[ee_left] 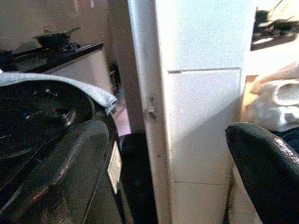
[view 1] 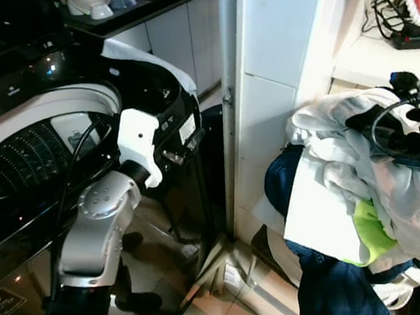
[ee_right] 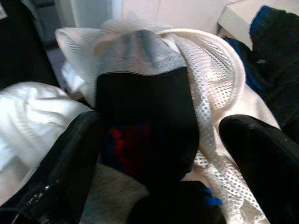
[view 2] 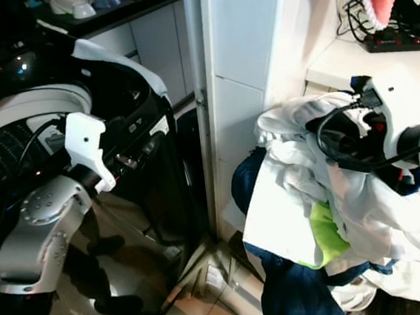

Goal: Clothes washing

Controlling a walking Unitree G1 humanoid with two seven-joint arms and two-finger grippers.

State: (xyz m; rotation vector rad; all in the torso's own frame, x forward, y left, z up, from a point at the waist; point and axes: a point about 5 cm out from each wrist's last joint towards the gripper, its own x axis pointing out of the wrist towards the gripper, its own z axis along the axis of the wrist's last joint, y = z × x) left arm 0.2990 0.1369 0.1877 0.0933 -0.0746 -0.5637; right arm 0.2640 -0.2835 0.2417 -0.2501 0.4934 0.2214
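Since the laundry pile (view 1: 364, 210) lies on the robot's right and the washing machine (view 1: 37, 144) on its left, you have the right tool (ee_right: 154, 154) as the nearer one by far; it hangs just over the top of the heap, its two black fingers (ee_right: 60, 163) spread wide on either side of a black garment with red markings (ee_right: 145, 130), touching nothing that you can be sure of, and holding nothing. That black piece sits on a white mesh cloth (ee_right: 210, 93), which lies along the top of the pile; the garment lies straight ahead of the tool and between the fingers, so the coming move looks like a short push forward and a close. Below it you see white shirts, a lime-green piece (view 1: 370, 231) and dark blue denim (view 1: 334, 287) hanging towards the floor.

The left tool (ee_left: 154, 186) is held up beside the machine's front corner, its fingers apart and empty, facing the white cabinet (ee_left: 205, 93); the drum opening (view 1: 24, 160) lies just beside that arm, well apart from the pile, so whatever you lift must cross the whole gap leftwards; a grey towel (ee_left: 60, 84) drapes the machine's rim.
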